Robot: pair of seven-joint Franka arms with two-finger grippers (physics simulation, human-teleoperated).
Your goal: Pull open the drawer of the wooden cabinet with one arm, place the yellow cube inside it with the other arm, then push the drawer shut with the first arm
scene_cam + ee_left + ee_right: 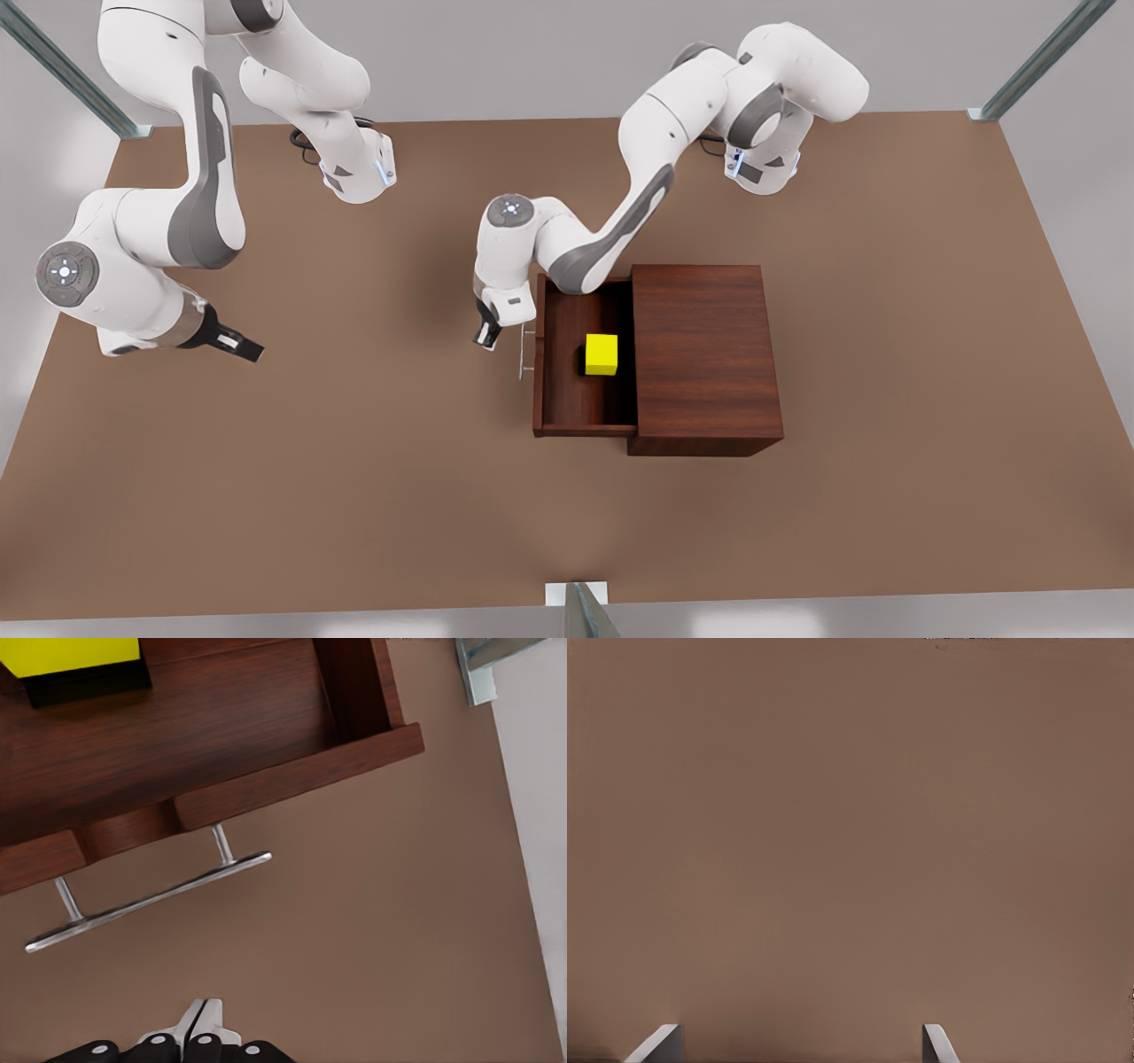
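Observation:
The wooden cabinet [704,354] stands right of the table's middle. Its drawer [567,390] is pulled out toward the front view's left. The yellow cube [601,354] rests on the drawer floor, near the cabinet body. My left gripper [485,341] hovers just outside the drawer's silver handle [526,352], shut, touching nothing. In the left wrist view the shut left gripper [202,1010] points at the handle [151,899], with the drawer [177,726] and yellow cube [75,654] beyond. My right gripper [252,350] waits open at the front view's left, fingertips [939,1041] apart over bare table.
The brown table [354,487] stretches wide around the cabinet. Metal frame posts [580,611] stand at its corners and at the middle of the near edge. Both arm bases sit along the far edge.

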